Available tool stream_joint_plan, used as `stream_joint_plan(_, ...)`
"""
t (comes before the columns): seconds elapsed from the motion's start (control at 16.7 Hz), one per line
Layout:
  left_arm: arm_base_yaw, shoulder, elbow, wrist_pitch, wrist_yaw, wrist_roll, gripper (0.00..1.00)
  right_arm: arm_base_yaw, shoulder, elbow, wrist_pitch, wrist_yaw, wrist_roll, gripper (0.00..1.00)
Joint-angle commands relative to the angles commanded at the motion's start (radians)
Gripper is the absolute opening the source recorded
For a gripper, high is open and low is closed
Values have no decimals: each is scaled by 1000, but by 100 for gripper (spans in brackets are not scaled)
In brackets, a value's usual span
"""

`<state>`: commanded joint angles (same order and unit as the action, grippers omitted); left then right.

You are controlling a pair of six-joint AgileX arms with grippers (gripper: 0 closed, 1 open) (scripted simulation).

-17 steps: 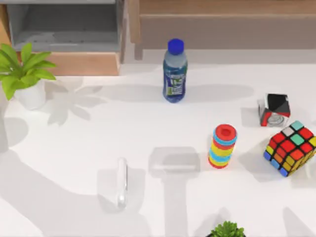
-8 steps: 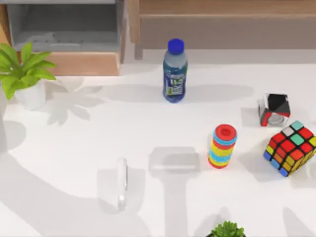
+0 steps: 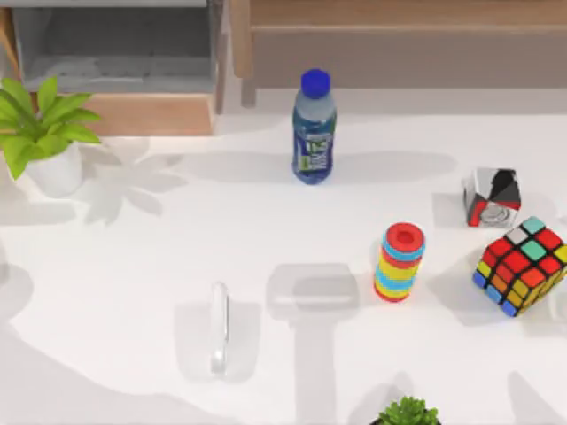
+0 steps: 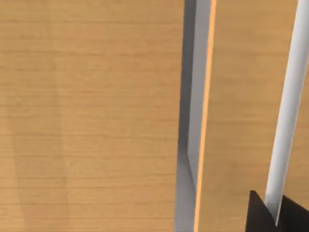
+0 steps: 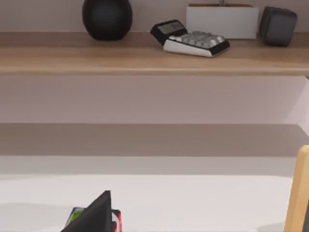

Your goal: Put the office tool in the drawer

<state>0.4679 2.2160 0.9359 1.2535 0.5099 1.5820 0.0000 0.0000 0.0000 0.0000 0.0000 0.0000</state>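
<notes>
the office tool (image 3: 219, 327), a slim pale bar, lies flat on the white tabletop (image 3: 133, 266) toward the near edge, left of centre, its length running front to back. bare tabletop surrounds it on every side, and nothing touches it.

an open cabinet compartment stands at the far left corner, grey inside, its tan wood front panel (image 3: 151, 114) facing the tabletop; the drawer, its handle at the left gripper, is only slightly open. a wide bare stretch lies between tool and cabinet.

a potted plant (image 3: 42, 133) stands just in front of the cabinet's left end, its leaves overlapping the panel. a blue-capped water bottle (image 3: 314, 128) stands upright at the far middle, right of the cabinet. a long brown wooden shelf (image 3: 407, 35) runs along the far right.

well to the right sit a stack of coloured rings (image 3: 400, 262), a black-white-red cube (image 3: 493, 197) and a multicoloured puzzle cube (image 3: 524, 265). another plant's top (image 3: 407, 413) shows at the near edge.

the left wrist view faces tan wood with a grey gap and a pale bar; whether the left jaws are released or clenched, i cannot tell. the right wrist view looks at the shelf holding a calculator (image 5: 190, 39); its jaws' state i cannot tell either.
</notes>
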Motion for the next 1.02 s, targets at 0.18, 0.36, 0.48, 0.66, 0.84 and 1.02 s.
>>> stream_joint_plan(0.18, -3, 7, 5, -4, -2, 0, 0, 0, 0, 0, 0, 0, 0, 100)
stream_joint_plan(0.36, 15, -14, -35, 20, 12, 1, 0, 0, 0, 0, 0, 0, 0, 100)
stream_joint_plan(0.48, 37, -40, -101, 53, 37, 2, 0, 0, 0, 0, 0, 0, 0, 100)
stream_joint_plan(0.66, 76, -84, -207, 109, 76, 5, 0, 0, 0, 0, 0, 0, 0, 100)
stream_joint_plan(0.84, 91, -99, -239, 130, 90, 5, 0, 0, 0, 0, 0, 0, 0, 100)
stream_joint_plan(1.02, 90, -97, -237, 130, 89, 6, 0, 0, 0, 0, 0, 0, 0, 100)
